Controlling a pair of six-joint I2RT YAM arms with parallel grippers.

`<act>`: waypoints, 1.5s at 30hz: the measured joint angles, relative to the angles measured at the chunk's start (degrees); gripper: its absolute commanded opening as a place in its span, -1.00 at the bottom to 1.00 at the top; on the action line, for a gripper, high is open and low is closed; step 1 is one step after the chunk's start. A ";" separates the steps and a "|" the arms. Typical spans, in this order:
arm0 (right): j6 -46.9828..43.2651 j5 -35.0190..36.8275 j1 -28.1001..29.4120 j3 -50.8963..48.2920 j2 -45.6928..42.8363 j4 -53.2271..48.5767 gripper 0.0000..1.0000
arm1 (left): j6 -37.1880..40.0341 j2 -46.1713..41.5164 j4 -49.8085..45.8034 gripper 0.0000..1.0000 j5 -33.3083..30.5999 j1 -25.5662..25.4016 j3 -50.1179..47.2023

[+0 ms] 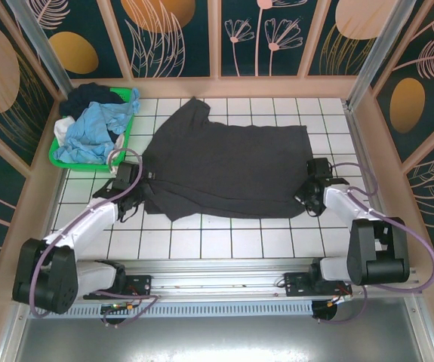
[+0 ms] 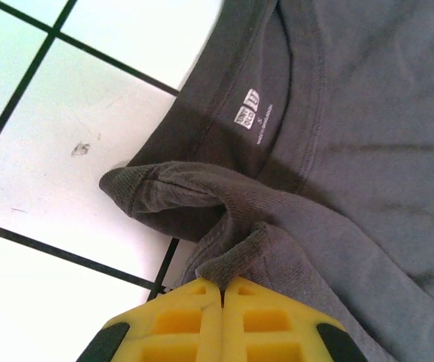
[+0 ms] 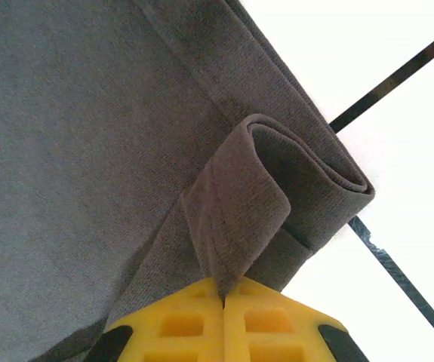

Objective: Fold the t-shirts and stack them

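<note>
Left hand, right hand clamp charcoal t-shirt; contact hidden in folds.

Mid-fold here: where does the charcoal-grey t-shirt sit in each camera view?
Top external: charcoal-grey t-shirt spread flat mid-table.
Left wrist: the t-shirt lies to the right, neck label centre-top; left gripper pinches a fold.
Right wrist: the t-shirt covers the left side; right gripper pinches its rolled edge.
Shared landmark: white tiles with dark grout.
</note>
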 measured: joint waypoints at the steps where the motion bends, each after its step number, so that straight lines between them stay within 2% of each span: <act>1: 0.00 -0.02 0.00 0.00 -0.26 0.00 -1.00 | 0.00 -1.11 -0.39 -1.00 0.02 0.00 0.00; 10: -1.01 -0.35 -0.02 0.00 -3.80 -1.51 -1.00 | -0.22 -9.60 -4.94 -1.00 0.61 0.00 0.00; 17: -0.59 -1.49 -0.04 -0.72 -14.86 -5.97 -1.00 | -0.87 -22.84 -11.32 -1.00 2.29 0.00 1.95; 22: 0.26 -3.08 -0.11 -1.55 -21.79 -8.15 -1.00 | -1.05 -25.35 -12.46 -1.00 3.91 0.00 4.96; 26: -0.17 -3.93 -0.81 1.62 -16.28 -7.80 -1.00 | 0.28 -16.63 -12.17 -1.00 3.04 0.00 9.70; 31: -2.08 -5.53 -1.86 8.46 -2.51 -3.96 -1.00 | 2.80 -1.07 -9.09 -1.00 0.68 0.00 18.12; 36: -3.69 -7.15 -3.13 14.82 7.96 -0.94 -1.00 | 5.05 10.73 -6.84 -1.00 -1.07 -0.04 26.32; 42: -5.51 -8.66 -5.01 21.92 16.57 0.07 -1.00 | 7.15 21.57 -6.99 -1.00 -2.84 -0.07 34.86; 45: -6.10 -9.46 -5.31 23.80 17.84 0.02 -1.00 | 7.80 23.52 -8.33 -1.00 -3.02 -0.07 37.92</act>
